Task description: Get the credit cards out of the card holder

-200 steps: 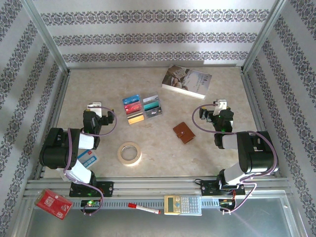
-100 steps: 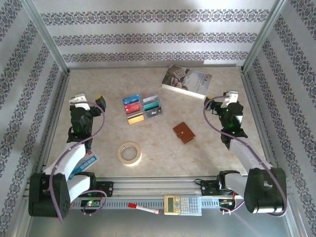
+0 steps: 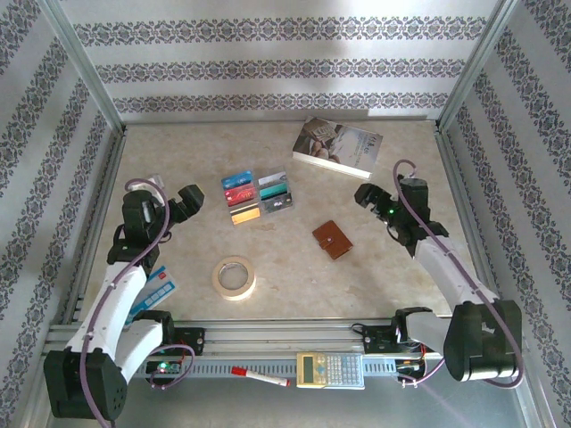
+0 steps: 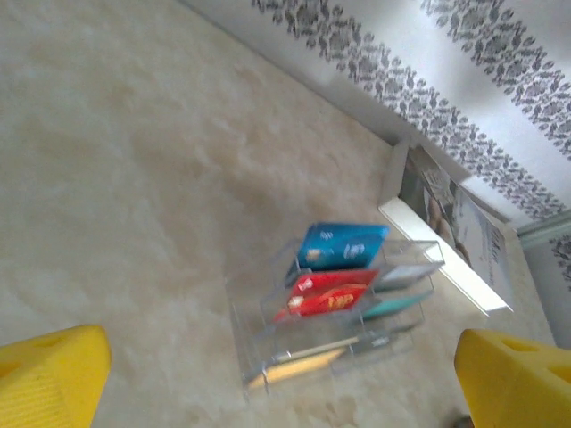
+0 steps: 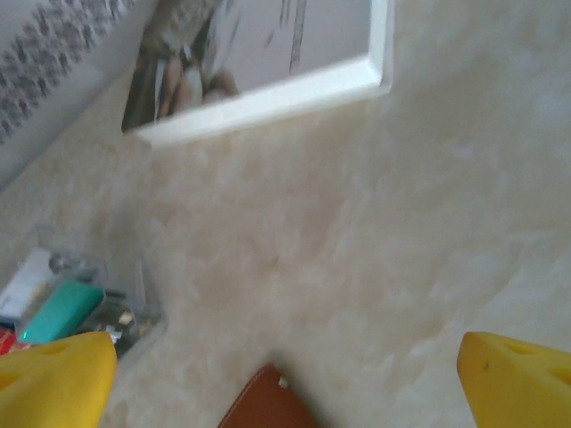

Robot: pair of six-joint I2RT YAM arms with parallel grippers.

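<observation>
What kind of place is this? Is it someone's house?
Probably not a house, more like a robot test booth: a table fenced by patterned walls, a left arm and right arm bolted at its near edge, and a tape roll, calculator and book set out.

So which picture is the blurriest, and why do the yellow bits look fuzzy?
Right wrist view: blurriest, the pale-covered book and small brown leather card holder smeared, the yellow fingertips too close to focus. Left wrist view: slightly soft, blue and red credit cards distinct. Top view: sharp, evenly lit.
</observation>
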